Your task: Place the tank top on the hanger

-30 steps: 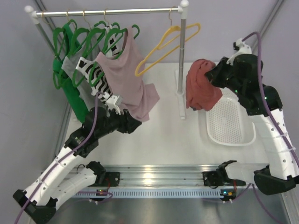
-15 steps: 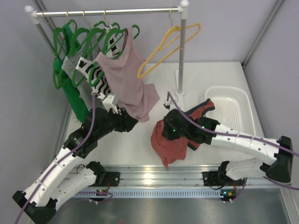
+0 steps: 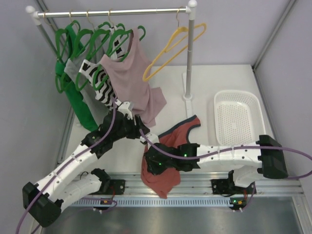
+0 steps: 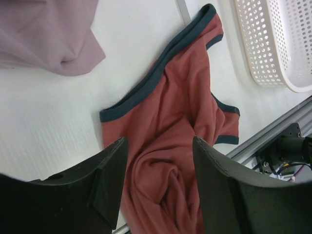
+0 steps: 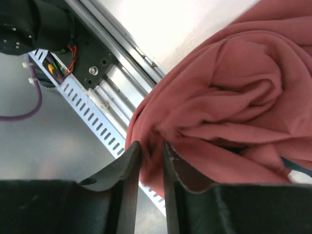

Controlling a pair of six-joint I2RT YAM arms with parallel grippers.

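The rust-red tank top (image 3: 171,138) with navy trim lies crumpled at the table's near edge, its lower part drooping over the front rail. My right gripper (image 3: 155,166) sits on it; in the right wrist view the jaws (image 5: 152,151) stand narrowly apart with a fold of the tank top (image 5: 229,97) pinched between them. My left gripper (image 3: 137,127) hovers just left of it, part open; its wrist view shows the tank top (image 4: 180,112) below the empty gripper (image 4: 160,165). The yellow hanger (image 3: 170,48) hangs bare on the rack's rail, far from both grippers.
The rack's upright pole (image 3: 189,58) stands behind the top. Green hangers (image 3: 83,36), a striped top and a dusty-pink top (image 3: 131,78) hang at the left, the pink hem near my left wrist. A white perforated basket (image 3: 237,97) sits at the right. The aluminium rail (image 5: 112,53) runs along the front.
My right arm swept the tank top from above the basket leftward and down to the table's near edge. The left arm lowered slightly towards it. The right jaws have parted a little.
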